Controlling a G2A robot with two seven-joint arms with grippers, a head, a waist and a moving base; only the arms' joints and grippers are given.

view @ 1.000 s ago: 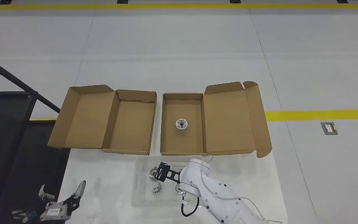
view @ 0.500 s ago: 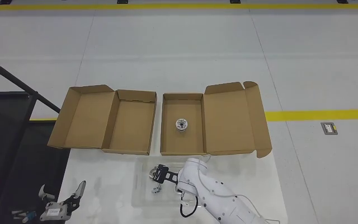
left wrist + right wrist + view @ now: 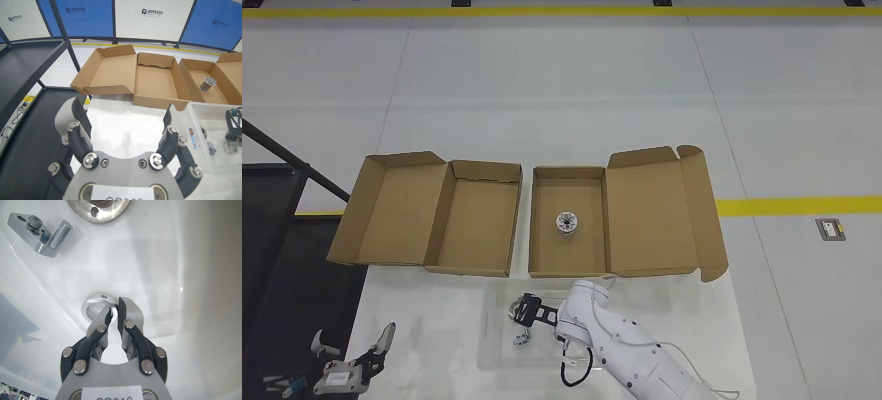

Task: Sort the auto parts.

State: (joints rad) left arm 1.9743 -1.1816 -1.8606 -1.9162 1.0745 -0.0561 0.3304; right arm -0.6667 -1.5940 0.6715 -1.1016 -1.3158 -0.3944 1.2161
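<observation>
Jaws of the right gripper are clamped on the wall of the ring: one finger passes through the bore, the other bears on the outer face. Jaws of the left gripper stand spread, with nothing between them.

**Change over the last second, top view**
- Right gripper has shifted slightly toward the lower left of the frame and settled over the ring inside the bin.
- Left gripper has not moved from the lower left corner.

**Layout, top view**
1. Table — lower part of the frame.
2. Left carton — left of centre, with no parts in it.
3. Right carton — centre, with one cylindrical part standing in it.
4. Clear bin — bottom centre, just below the cartons.
5. Flanged disc and bracket block — loose on the bin floor, apart from the ring.
6. Ring — in the bin, between the right gripper's fingers.

**Consequence for the task**
The pick appears to be made. Whether the ring has left the bin floor cannot be confirmed from the wrist view. The likely next step is a straight lift clear of the bin wall, then a transfer to a carton. Because the grip holds only one side of the ring, the ring may pivot during the lift.
</observation>
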